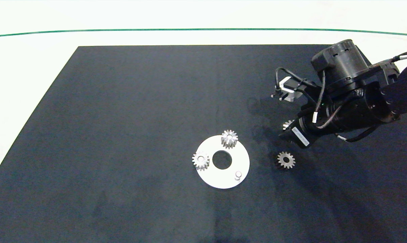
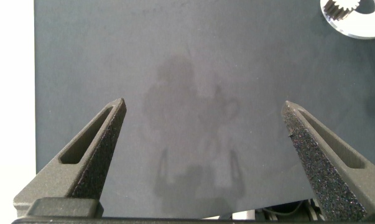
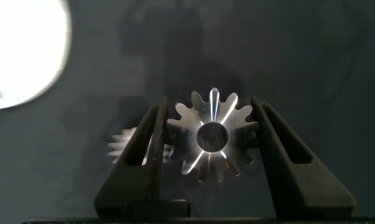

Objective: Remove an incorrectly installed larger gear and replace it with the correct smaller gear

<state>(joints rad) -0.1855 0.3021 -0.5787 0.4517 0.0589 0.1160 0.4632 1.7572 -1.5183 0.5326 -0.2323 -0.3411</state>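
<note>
My right gripper [image 1: 286, 130] [image 3: 209, 102] is shut on a grey metal gear [image 3: 212, 137] [image 1: 287, 124], which I take for the larger gear, held by its toothed rim just above the mat. The smaller gear [image 1: 286, 159] lies flat on the mat just in front of it and shows blurred behind one finger [image 3: 122, 146]. To their left lies the white disc [image 1: 237, 158] carrying two small gears [image 1: 229, 138] [image 1: 200, 160] and one bare peg [image 1: 238, 174]. My left gripper [image 2: 204, 106] is open over bare mat, out of the head view.
A black mat [image 1: 122, 135] covers the white table [image 1: 28, 67]. The disc's edge [image 2: 364, 28] and one of its gears [image 2: 339, 7] show at the corner of the left wrist view. The disc is a bright patch [image 3: 19, 56] in the right wrist view.
</note>
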